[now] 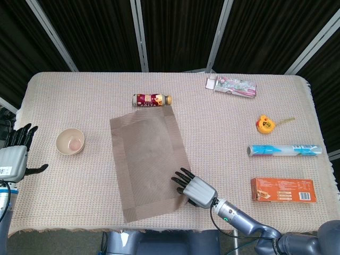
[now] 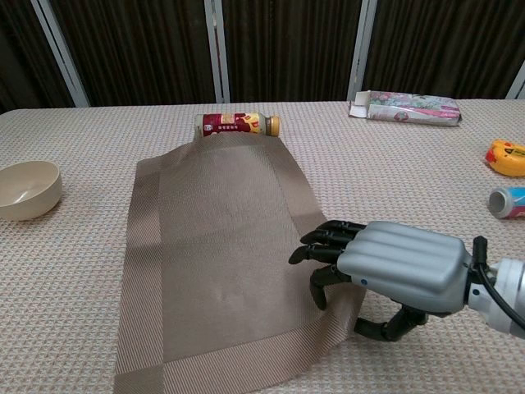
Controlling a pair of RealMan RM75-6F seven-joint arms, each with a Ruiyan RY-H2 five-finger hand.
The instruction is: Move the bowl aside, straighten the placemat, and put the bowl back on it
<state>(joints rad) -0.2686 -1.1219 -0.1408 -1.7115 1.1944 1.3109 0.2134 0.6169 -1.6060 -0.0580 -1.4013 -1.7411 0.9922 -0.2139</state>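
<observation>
Right robot hand (image 2: 394,271) pinches the placemat's (image 1: 149,159) near right edge, lifting it slightly off the surface (image 1: 228,127). I see the bowl (image 1: 70,141) sitting left of the placemat, apart from it. Left robot hand (image 1: 15,156) hangs open to the left of the bowl, holding nothing.

**Little we can read**

We can make out no word for certain in either view. The bottle (image 1: 152,100) lying on its side beyond the placemat carries a red label with pale lettering, too small for us to read. The orange box (image 1: 283,189) shows lines of print, blurred. The flowered packet (image 1: 231,86) and the blue-and-white tube (image 1: 283,150) bear patterns, no legible text. A white tag on the left hand (image 1: 11,162) has dark marks we cannot decipher.
</observation>
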